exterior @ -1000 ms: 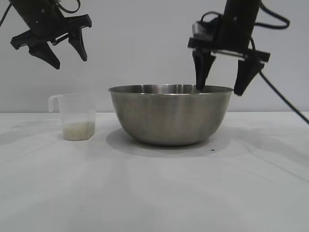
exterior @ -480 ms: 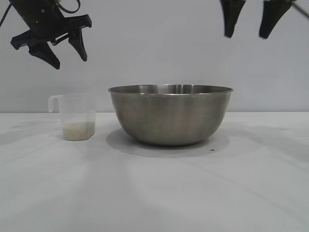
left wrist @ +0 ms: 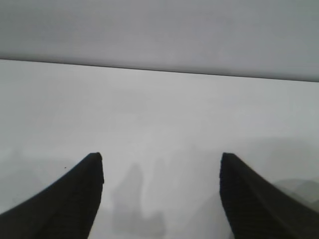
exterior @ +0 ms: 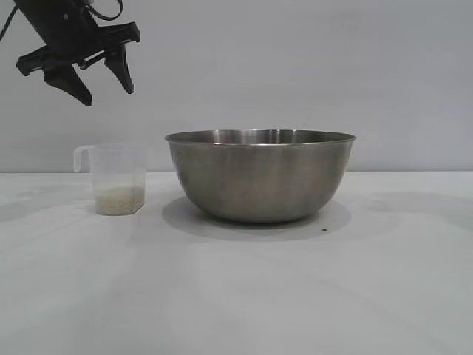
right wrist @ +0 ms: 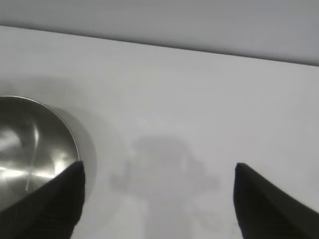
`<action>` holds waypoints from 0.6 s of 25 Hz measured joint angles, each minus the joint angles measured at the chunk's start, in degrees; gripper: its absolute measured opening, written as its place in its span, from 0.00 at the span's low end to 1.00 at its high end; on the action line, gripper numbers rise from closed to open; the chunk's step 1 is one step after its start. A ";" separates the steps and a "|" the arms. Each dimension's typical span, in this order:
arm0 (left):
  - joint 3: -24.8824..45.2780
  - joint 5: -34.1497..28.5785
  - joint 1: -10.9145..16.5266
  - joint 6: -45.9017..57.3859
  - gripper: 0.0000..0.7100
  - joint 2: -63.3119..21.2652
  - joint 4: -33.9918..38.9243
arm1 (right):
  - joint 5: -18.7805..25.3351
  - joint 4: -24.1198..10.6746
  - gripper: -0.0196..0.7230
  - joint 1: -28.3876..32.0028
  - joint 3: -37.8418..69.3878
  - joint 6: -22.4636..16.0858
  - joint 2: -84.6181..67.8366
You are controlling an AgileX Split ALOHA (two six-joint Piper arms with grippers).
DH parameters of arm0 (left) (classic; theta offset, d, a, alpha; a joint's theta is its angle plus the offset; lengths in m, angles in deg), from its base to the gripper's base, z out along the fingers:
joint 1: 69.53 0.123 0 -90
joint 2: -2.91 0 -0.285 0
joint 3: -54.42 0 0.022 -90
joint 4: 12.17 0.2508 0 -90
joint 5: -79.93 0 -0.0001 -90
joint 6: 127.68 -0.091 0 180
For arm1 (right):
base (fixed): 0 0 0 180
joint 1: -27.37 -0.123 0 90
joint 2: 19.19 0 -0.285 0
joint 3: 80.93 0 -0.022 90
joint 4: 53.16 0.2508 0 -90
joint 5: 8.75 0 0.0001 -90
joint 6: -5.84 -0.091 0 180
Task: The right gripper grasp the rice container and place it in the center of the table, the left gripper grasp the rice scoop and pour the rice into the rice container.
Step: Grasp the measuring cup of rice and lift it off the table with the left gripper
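Seemingly smooth, round steel rice container [exterior: 260, 177] beside tapered translucent rice scoop [exterior: 117, 180].

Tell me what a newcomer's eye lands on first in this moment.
The rice container, a wide steel bowl, stands mid-table. Left of it, apart, the rice scoop holds a shallow layer of rice. The left gripper hangs open above the scoop.

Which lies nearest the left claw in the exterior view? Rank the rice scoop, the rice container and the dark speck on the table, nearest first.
From the left claw, raised at upper left with its fingers open:
1. The rice scoop, almost directly below it.
2. The rice container, at the table's middle, to the scoop's right.
3. The dark speck, on the table by the container's right foot.
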 joint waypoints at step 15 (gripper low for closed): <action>0.00 -1.54 0.00 0.00 0.61 0.00 0.75 | -0.13 -0.86 0.79 0.00 43.70 -1.60 -33.88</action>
